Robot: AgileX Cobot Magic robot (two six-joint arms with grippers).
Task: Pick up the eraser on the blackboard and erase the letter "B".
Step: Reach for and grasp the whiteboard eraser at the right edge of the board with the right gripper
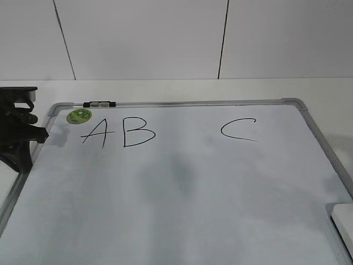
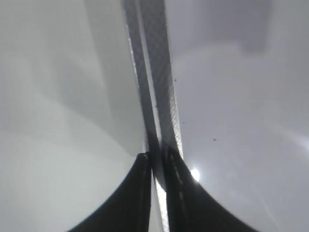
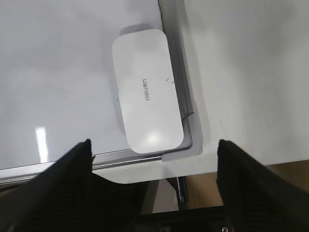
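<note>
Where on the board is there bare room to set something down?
The blackboard is bare below the letters and between the letter "B" and the C. Crowded: the top-left with the green sticker and left gripper, and the eraser corner.

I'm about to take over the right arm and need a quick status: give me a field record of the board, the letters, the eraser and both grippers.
board: blackboard lies flat on the table
letters: A, letter "B" and C all intact
sticker: green sticker at the top left corner
eraser: eraser lies on the board's corner against the frame, untouched
left gripper: left gripper pinched on the board's frame rail at the left edge
right gripper: right gripper open, above the eraser, not touching it
erasing: not begun
</note>
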